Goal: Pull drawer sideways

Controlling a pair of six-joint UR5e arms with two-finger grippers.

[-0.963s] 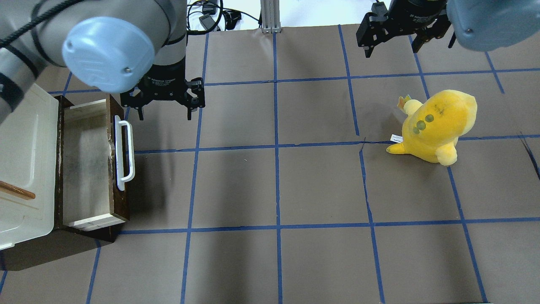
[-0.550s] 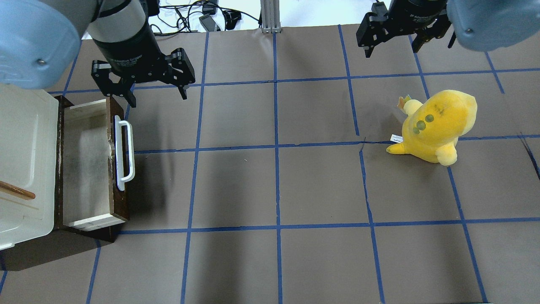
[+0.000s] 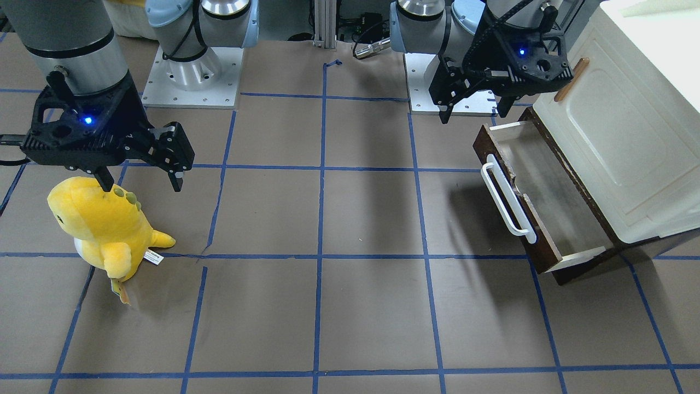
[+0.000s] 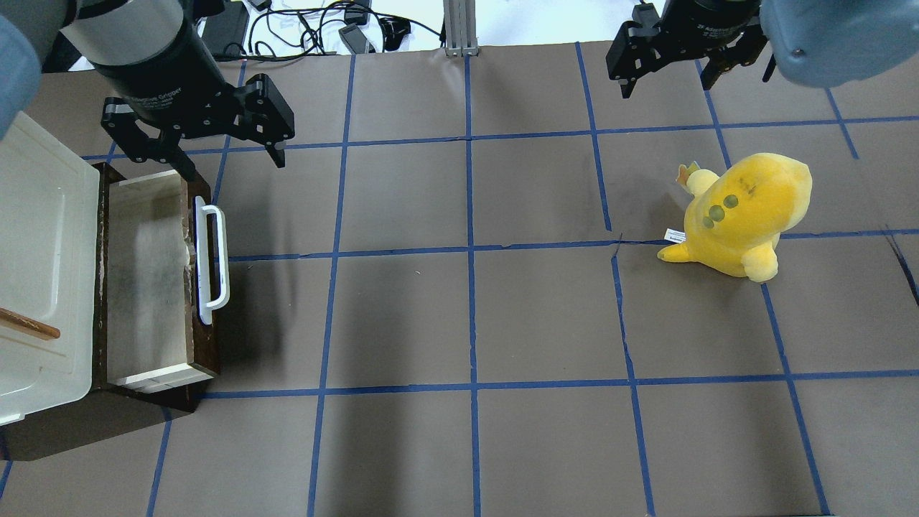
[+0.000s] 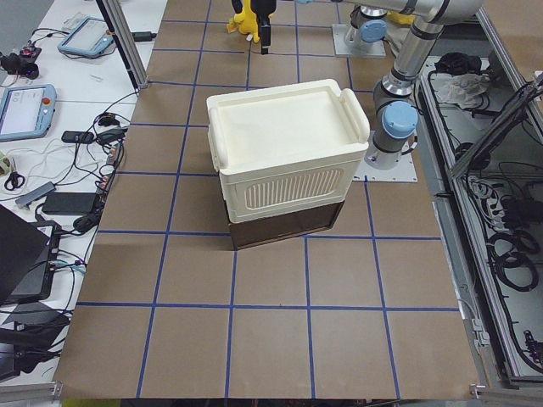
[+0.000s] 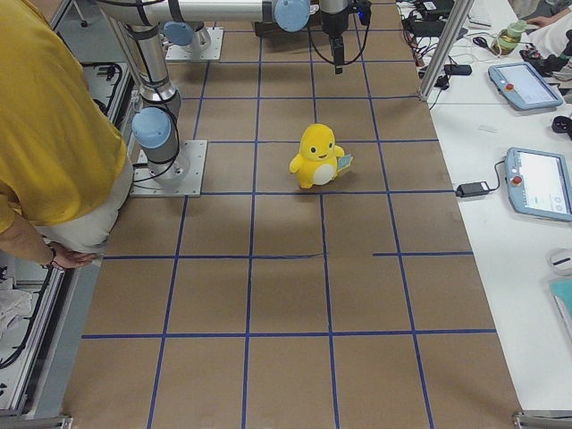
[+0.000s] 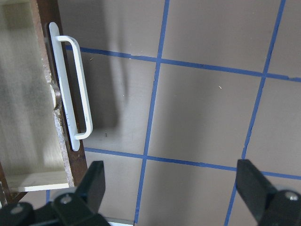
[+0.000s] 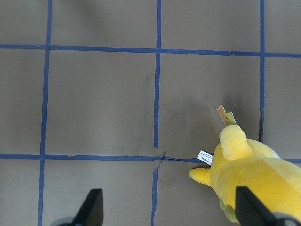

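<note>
The drawer (image 4: 147,276) stands pulled out of the cabinet at the table's left, with a dark brown front, a long white bar handle (image 4: 213,263) and a pale worn base. It also shows in the front view (image 3: 547,202) and the left wrist view (image 7: 23,94). My left gripper (image 4: 231,161) is open and empty. It hangs above the table past the drawer's far corner, clear of the handle (image 7: 70,101). My right gripper (image 4: 664,82) is open and empty at the far right.
A cream-white cabinet (image 4: 43,273) with a small wooden handle sits over the drawer. A yellow plush toy (image 4: 743,212) stands at the right, near my right gripper (image 3: 140,183). A person in a yellow shirt (image 6: 45,134) stands beside the robot's base.
My left gripper has moved left and toward the table's far edge, away from the handle's end, staying open. The drawer, the plush toy and the right arm have not moved.
</note>
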